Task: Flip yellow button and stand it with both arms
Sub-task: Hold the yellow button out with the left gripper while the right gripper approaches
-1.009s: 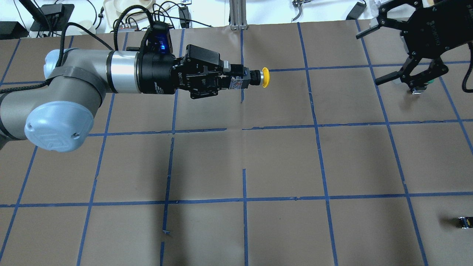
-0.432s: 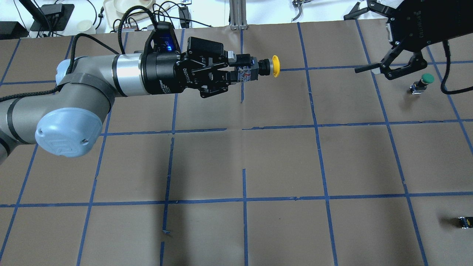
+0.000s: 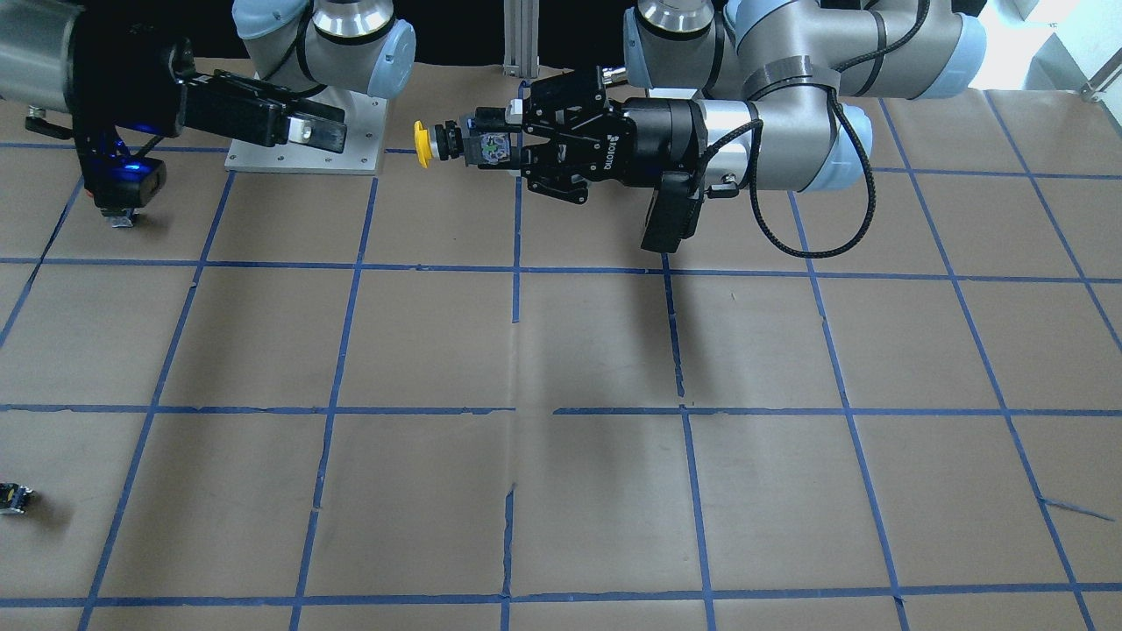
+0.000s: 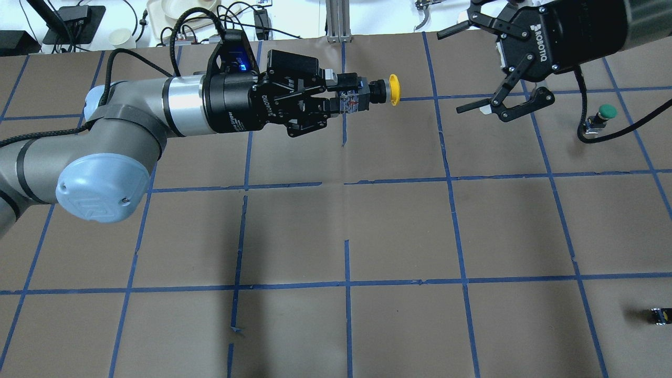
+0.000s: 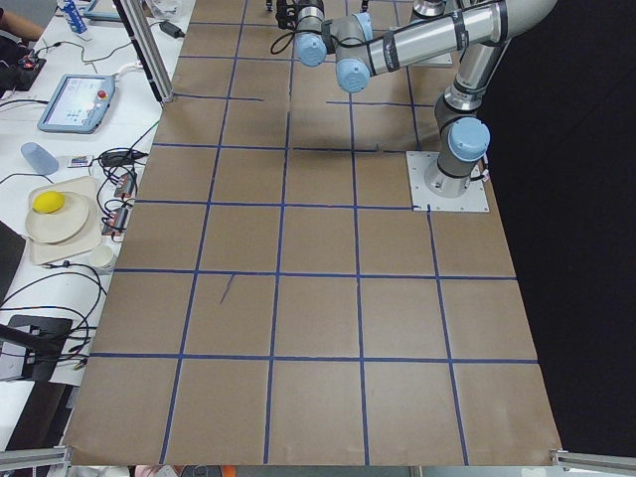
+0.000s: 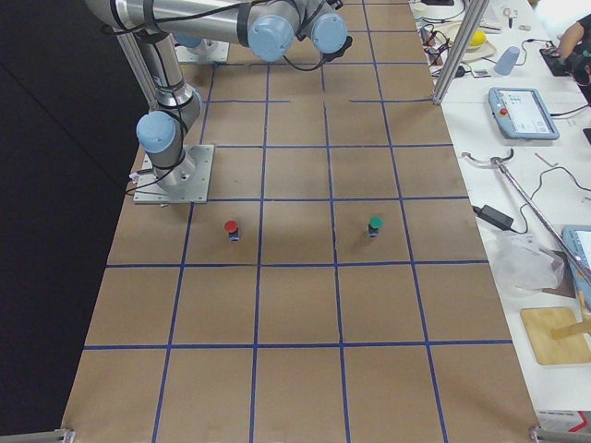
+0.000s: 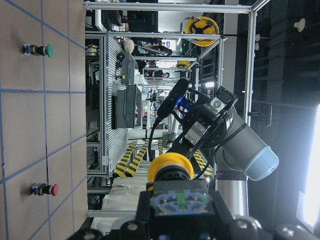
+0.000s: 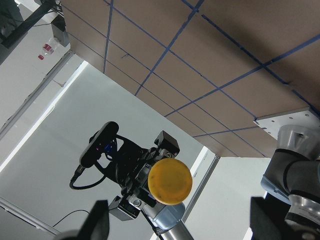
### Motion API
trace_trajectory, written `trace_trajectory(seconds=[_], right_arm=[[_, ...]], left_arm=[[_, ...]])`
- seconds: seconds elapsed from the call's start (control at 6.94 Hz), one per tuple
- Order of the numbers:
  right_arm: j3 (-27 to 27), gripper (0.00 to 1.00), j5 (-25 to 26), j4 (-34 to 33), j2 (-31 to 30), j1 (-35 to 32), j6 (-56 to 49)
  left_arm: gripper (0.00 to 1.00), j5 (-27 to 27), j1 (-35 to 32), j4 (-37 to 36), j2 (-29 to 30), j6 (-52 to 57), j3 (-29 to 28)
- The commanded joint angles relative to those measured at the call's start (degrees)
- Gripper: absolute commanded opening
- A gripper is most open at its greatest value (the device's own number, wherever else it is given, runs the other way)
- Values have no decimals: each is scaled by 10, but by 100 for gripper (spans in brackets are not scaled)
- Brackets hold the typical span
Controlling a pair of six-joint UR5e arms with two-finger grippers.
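Note:
The yellow button [image 4: 391, 90] is held level in the air, its black body clamped in my left gripper [image 4: 350, 98], its yellow cap pointing at my right arm. It also shows in the front view [image 3: 424, 144] and in the left wrist view [image 7: 170, 168]. My right gripper [image 4: 453, 72] is open and empty, apart from the button, with its jaws facing the cap. In the right wrist view the yellow cap [image 8: 170, 181] sits between my open right fingers [image 8: 98, 220]. In the front view my left gripper [image 3: 491, 147] and right gripper [image 3: 329, 131] face each other.
A green-capped button [image 4: 602, 116] stands on the table below my right arm. A red-capped button [image 6: 231, 227] stands near the right arm's base plate. It stands at the table's front right. Brown paper with blue tape lines covers the table [image 4: 399, 231].
My right gripper has swung left and turned to face the yellow cap, uncovering the green button. My left gripper has carried the yellow button slightly right and farther back.

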State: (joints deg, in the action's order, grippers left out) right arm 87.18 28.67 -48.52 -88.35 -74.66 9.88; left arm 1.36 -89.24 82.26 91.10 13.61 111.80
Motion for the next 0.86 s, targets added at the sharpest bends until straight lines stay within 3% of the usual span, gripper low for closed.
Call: trace_trajectory(seconds=[0.0, 0.43, 0.58, 0.72], right_arm=[[9, 98, -31, -11, 7, -45, 0], [10, 94, -32, -25, 7, -67, 9], [11, 84, -30, -25, 7, -67, 9], [10, 56, -27, -23, 7, -67, 9]], left_arm=[[10, 4, -1, -1, 0, 1, 1], [10, 5, -1, -3, 0, 0, 0], [10, 6, -1, -3, 0, 0, 0], [10, 14, -1, -13, -1, -2, 0]])
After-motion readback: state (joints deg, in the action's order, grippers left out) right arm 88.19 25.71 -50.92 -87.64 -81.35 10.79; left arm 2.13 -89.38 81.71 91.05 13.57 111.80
